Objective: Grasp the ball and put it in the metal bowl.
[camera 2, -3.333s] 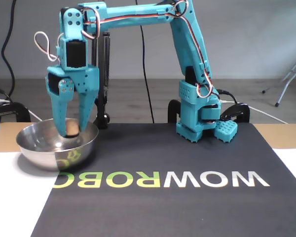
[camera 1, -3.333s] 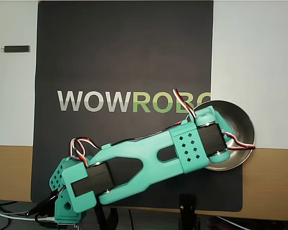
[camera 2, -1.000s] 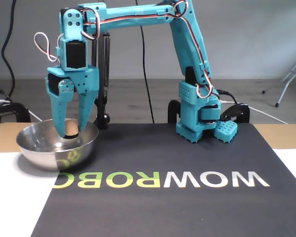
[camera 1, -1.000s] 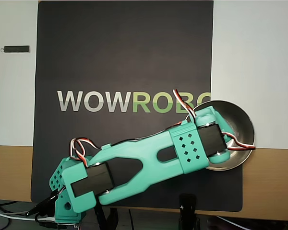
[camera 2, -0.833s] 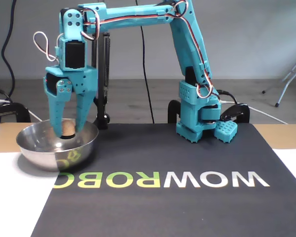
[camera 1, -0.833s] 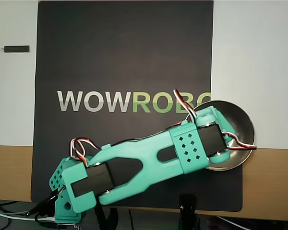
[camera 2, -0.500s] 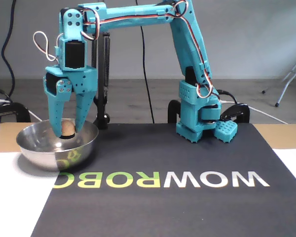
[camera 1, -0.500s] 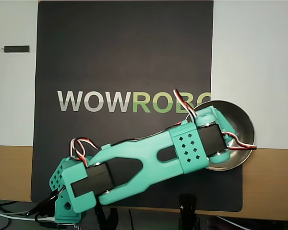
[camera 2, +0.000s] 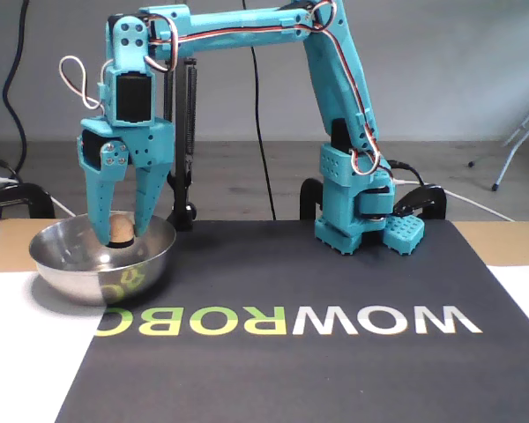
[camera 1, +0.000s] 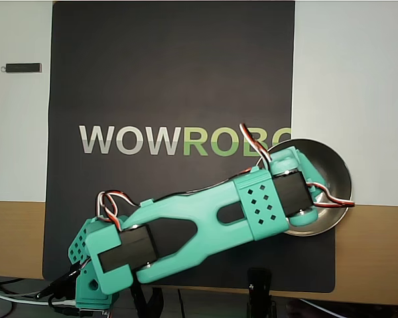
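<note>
In the fixed view the small peach-tan ball (camera 2: 119, 230) sits between the two teal fingers of my gripper (camera 2: 122, 238), which is shut on it. The fingers point straight down. Ball and fingertips hang at rim level over the left half of the metal bowl (camera 2: 97, 275), which stands at the mat's left edge in this view. In the overhead view the bowl (camera 1: 338, 169) is at the right, and the arm's wrist (camera 1: 278, 195) covers its left part. The ball and the fingertips are hidden there.
A black mat (camera 2: 291, 291) with WOWROBO lettering covers the table's middle. The arm's base (camera 2: 357, 211) stands at its far edge, and a black stand post (camera 2: 190, 141) rises behind the bowl. In the overhead view a small dark bar (camera 1: 23, 67) lies at upper left.
The gripper has shifted slightly left over the bowl. The ball has moved with it and stays between the fingers.
</note>
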Controlling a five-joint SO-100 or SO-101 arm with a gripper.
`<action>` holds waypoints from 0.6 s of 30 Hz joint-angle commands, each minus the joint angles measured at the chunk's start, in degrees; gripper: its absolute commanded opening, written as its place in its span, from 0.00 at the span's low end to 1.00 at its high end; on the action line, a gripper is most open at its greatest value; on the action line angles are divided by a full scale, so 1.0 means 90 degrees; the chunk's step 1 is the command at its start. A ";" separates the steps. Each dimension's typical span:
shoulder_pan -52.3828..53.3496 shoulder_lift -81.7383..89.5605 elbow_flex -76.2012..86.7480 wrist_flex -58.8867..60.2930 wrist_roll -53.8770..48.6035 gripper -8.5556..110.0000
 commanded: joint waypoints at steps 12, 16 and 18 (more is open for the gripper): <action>0.0000 0.0059 -0.0254 -0.0010 -0.0029 0.49; 0.0000 0.0039 -0.0166 -0.0039 -0.0020 0.49; 0.0000 0.0010 -0.0117 -0.0049 -0.0020 0.49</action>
